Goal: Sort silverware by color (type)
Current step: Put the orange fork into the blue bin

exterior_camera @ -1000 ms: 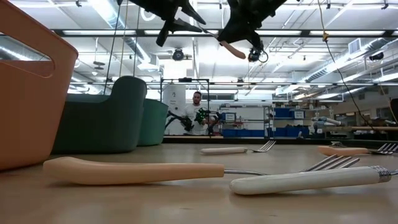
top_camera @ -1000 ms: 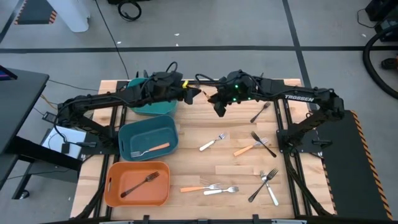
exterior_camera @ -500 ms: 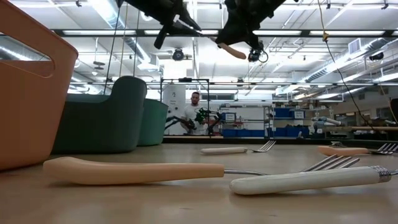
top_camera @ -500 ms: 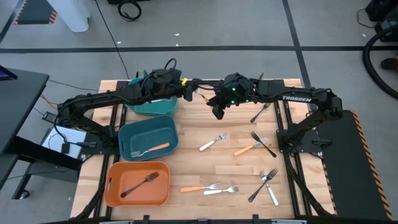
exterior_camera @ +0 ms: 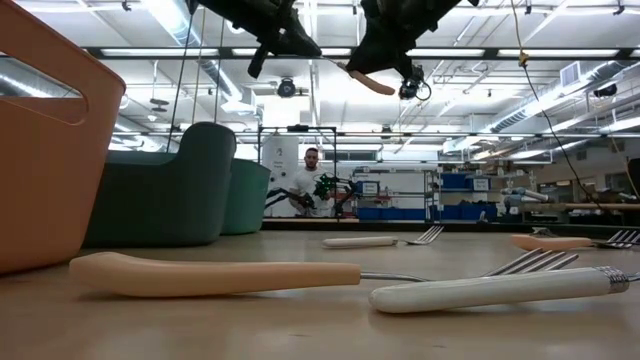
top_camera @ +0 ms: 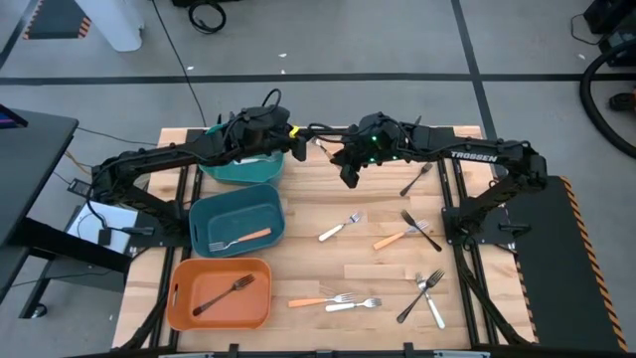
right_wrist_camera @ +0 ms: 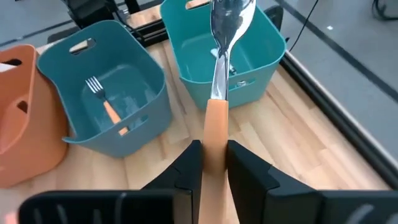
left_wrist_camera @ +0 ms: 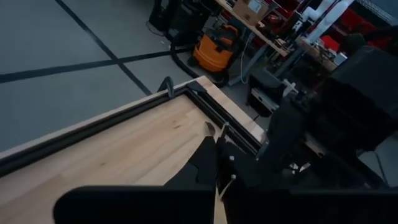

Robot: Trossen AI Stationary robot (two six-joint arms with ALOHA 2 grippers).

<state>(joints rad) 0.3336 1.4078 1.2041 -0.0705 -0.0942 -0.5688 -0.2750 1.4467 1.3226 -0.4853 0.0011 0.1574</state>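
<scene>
An orange-handled spoon [right_wrist_camera: 216, 118] hangs in mid-air over the far middle of the table, between my two grippers. My left gripper [top_camera: 301, 142] is shut on its metal end. My right gripper [top_camera: 335, 153] has the orange handle between its fingers. In the low view the spoon [exterior_camera: 350, 72] slants down from my left gripper [exterior_camera: 298, 40] to my right gripper [exterior_camera: 385, 55]. Several forks lie flat on the table, among them a white-handled one [top_camera: 341, 228], an orange-handled one [top_camera: 316, 300] and a dark one [top_camera: 421, 230]. My left gripper pinches the spoon's metal end [exterior_camera: 318, 52] between its two fingers, coming nearly level from the table's left side, along the spoon. The spoon is lifted clear of the table. My right gripper has the orange handle [right_wrist_camera: 216, 140] between its two fingers [right_wrist_camera: 245, 171], slanting down from the table's right side, along the spoon. No gap shows beside the handle. The handle's free end [exterior_camera: 376, 86] sticks out below the fingers.
Three bins stand in a row at the left: a teal one [top_camera: 214, 169] at the far edge, a blue-green one [top_camera: 204, 214] holding an orange-handled fork [top_camera: 241, 240], and an orange one [top_camera: 179, 288] holding a dark fork [top_camera: 224, 294]. A person [exterior_camera: 316, 190] stands far behind the table.
My left gripper has moved a little toward my right gripper and shut on the spoon's metal end; its fingers stood apart a second ago. The spoon has stayed where it was in the air, with its handle between my right gripper's fingers.
</scene>
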